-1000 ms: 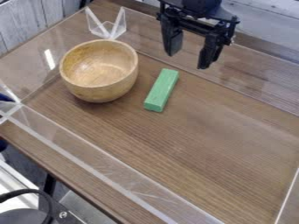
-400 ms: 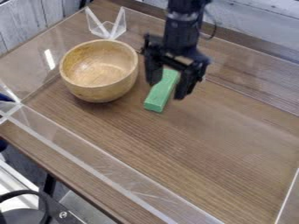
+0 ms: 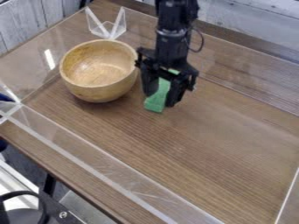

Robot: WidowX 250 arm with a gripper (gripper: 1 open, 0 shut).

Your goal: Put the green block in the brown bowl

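— Green block [image 3: 155, 101] first: where do we place it against the claw [image 3: 163, 91]?

— We see its near end poking out below the fingers, flat on the table [image 3: 176, 166]. What remains of the bar runs up and away from us, hidden between the two dark fingers. So it lies directly under the claw, not off to one side.

— And its long axis?

— We read it as running from the near end slightly rightward toward the far side of the table. The fingers stand on either long flank, so we straddle it across its narrow width, which is the way we want to pinch it.

— Is the claw clamped on it?

— We cannot tell. The fingers are drawn in close beside the bar, but we cannot make out whether the pads touch it.

— Where is the goal from there?

— The brown bowl [image 3: 98, 70] sits to the left of the claw as we view it, and a little farther back, near but not touching the block. We judge the carry as a lift, then a short move left over the rim.
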